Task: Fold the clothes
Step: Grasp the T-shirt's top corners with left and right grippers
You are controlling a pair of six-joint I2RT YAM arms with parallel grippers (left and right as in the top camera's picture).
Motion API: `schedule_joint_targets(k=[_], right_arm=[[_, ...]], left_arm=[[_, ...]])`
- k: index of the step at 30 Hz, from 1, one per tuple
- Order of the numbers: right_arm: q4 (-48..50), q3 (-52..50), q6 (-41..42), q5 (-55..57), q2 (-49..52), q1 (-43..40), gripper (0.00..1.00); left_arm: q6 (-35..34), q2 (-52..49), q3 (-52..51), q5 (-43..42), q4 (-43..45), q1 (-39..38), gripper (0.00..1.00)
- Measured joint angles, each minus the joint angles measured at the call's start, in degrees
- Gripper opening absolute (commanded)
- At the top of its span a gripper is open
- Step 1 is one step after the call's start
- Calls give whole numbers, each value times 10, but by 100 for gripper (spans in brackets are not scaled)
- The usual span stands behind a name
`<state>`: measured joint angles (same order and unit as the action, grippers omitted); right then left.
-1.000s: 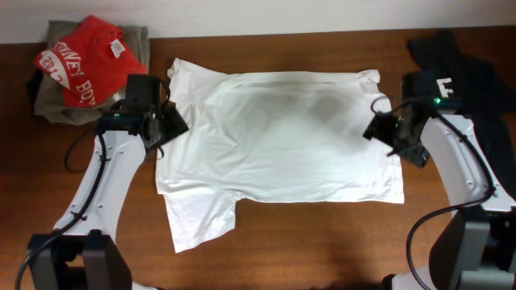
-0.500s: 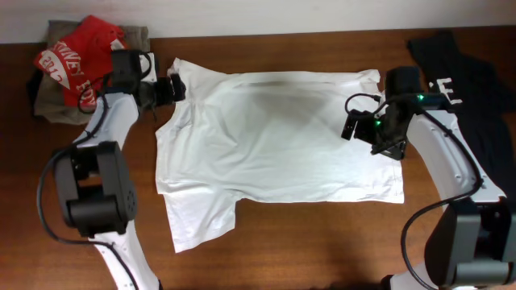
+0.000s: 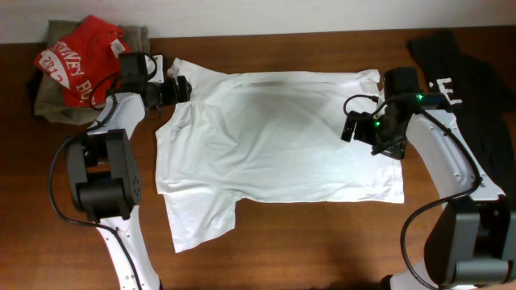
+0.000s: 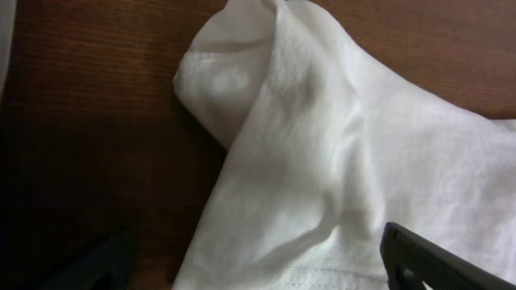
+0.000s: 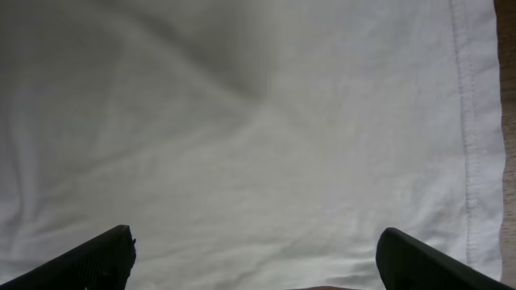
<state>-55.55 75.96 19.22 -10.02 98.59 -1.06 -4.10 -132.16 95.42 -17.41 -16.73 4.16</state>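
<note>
Change since earlier: left fingers (image 3: 181, 87) have swung from the 9 o'clock edge of the white T-shirt (image 3: 274, 137) up to its sleeve at 10 o'clock. The right fingers (image 3: 349, 129) have moved slightly left and are over the cloth near 3 o'clock.
Overhead, garment: white T-shirt lies spread flat at the centre of the bench (image 3: 322, 250), with its other sleeve sticking out at 7 o'clock.
Overhead, other clothes: black shirt (image 3: 476, 89) at 2 o'clock on the bench; red garment (image 3: 81, 60) on an olive garment (image 3: 48, 105) at 10 o'clock.
Left wrist, fingers: spread wide, gripping nothing; one dark fingertip (image 4: 435, 262) at 5 o'clock, the other dim at 7 o'clock.
Left wrist, cloth: rumpled sleeve (image 4: 266, 105) lies ahead of the fingers, with bare wood at 9 o'clock.
Right wrist, fingers: spread wide, empty; fingertips (image 5: 89, 258) at 7 and 5 o'clock.
Right wrist, cloth: white fabric fills the view, with the stitched hem (image 5: 472, 121) at 3 o'clock.
Contact with cloth: cannot tell for the left arm; none for the right arm.
</note>
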Motion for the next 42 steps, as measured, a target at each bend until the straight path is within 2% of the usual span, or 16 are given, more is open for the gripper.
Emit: schedule_joint_targets(k=[3,4,7,8,11,14,18,20,23,26,27,28,29,30,31,42], right_arm=[[-4,0,-3,5,0,0,99],[-4,0,-4,5,0,0,98],[5,0,-4,11,0,0,99],[10,0,-5,11,0,0,99],[44,0,-4,14,0,0,99],[93,0,-22,16,0,0,99],[197,26,-72,20,1,-3,99],[216,59,-86,20,6,-14,99],[222,134,-103,24,50,-50,97],[221,195,-119,0,153,-75,93],[223,198,-122,-5,179,-78,78],[237,199,-128,-9,205,-79,59],[250,200,-134,-13,222,-79,56],[258,200,-136,-16,234,-78,67],[270,200,-137,-18,241,-78,69],[353,210,-139,9,305,-78,73]], left_arm=[[4,-6,2,0,1,0,48],[3,-7,2,0,-1,1,35],[3,-10,2,0,-1,1,20],[1,-11,2,-1,-1,1,16],[2,-13,2,-2,-1,1,15],[1,-14,2,-2,0,1,1],[2,-15,2,1,0,1,1],[2,-15,2,1,0,1,1],[2,-15,3,1,-1,1,1],[2,-15,4,2,-8,1,1],[2,-15,5,2,-12,1,1],[2,-15,7,2,-14,1,1],[2,-15,7,2,-16,1,1],[2,-15,8,2,-17,1,1],[2,-15,8,2,-17,1,1],[2,-15,9,2,-22,1,1]])
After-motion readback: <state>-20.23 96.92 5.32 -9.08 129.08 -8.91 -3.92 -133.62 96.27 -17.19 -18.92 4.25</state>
